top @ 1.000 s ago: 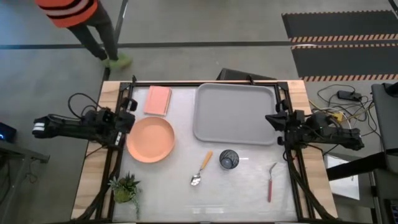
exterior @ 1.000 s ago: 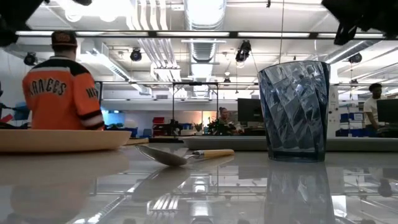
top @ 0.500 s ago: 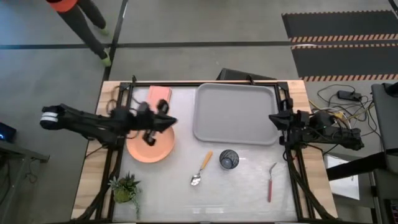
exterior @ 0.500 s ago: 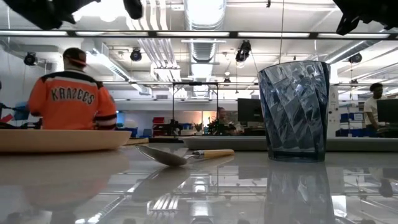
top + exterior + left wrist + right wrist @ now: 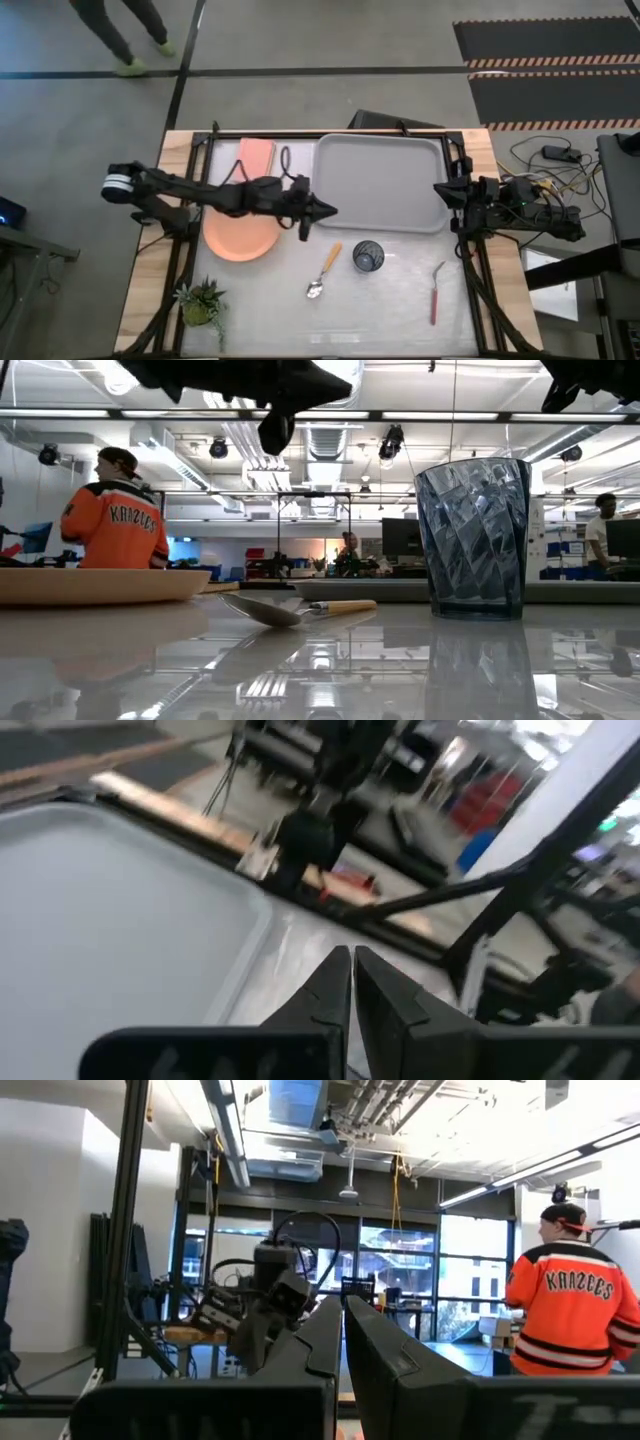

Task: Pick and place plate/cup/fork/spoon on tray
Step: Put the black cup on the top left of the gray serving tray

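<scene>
The left arm reaches across the table from its left side, passing over the salmon-orange plate [image 5: 241,234]. The left gripper [image 5: 326,212] hangs above the near left corner of the light-grey tray [image 5: 378,183], its two dark fingers pressed together with nothing between them; the left wrist view shows the same pinched fingers [image 5: 372,992] with the tray's rim beside them. The right gripper [image 5: 438,189] waits at the right edge of the table, beside the tray's right rim, its fingers likewise together and holding nothing.

The tray lies at the far middle of the table with nothing on it. The plate sits on the table to its left, and a flat pink rectangular pad [image 5: 256,159] lies just beyond the plate. In front of the tray stand the blue-grey cup [image 5: 367,257] and, just to its left, the orange-handled spoon [image 5: 323,271], lying with its bowl toward the near edge. The red-handled fork [image 5: 436,292] lies well to the cup's right. A small potted plant [image 5: 201,301] stands at the near left corner. In the low view a person in an orange jersey [image 5: 116,525] stands in the room beyond.
</scene>
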Motion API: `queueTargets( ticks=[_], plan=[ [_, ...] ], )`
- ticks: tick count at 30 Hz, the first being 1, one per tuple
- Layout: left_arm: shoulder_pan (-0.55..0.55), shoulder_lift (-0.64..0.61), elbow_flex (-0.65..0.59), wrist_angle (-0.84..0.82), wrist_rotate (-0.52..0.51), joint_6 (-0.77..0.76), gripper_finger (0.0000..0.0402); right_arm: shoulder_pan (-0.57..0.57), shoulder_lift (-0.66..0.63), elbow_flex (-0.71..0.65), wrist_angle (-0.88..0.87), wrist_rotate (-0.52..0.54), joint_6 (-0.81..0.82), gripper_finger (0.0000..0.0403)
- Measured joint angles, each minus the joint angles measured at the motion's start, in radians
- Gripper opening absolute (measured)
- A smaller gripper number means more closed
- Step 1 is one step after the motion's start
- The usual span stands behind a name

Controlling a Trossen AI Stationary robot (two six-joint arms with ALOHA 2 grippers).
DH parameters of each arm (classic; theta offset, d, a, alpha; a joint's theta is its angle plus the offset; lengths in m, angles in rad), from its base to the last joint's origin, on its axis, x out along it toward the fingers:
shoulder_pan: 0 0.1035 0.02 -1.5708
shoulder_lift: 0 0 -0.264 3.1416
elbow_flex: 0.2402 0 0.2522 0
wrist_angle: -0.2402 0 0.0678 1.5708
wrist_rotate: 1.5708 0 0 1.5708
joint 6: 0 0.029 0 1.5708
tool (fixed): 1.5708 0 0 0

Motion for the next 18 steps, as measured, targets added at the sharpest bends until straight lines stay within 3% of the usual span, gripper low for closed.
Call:
queueTargets(
  ticks=[6, 9, 18],
  plan=[
    [-0.06, 0.039, 0.143, -0.313, -0.142, -0.006, 0.0, 0.0, 0.0, 0.0, 0.0, 0.0, 0.0, 0.0009],
    [-0.091, 0.053, 0.207, -0.404, -0.15, -0.027, 0.0, 0.0, 0.0, 0.0, 0.0, 0.0, 0.0, 0.0009],
    [-0.173, 0.099, 0.283, -0.429, -0.147, 0.056, 0.0, 0.0, 0.0, 0.0, 0.0, 0.008, 0.0, 0.0009]
  ],
)
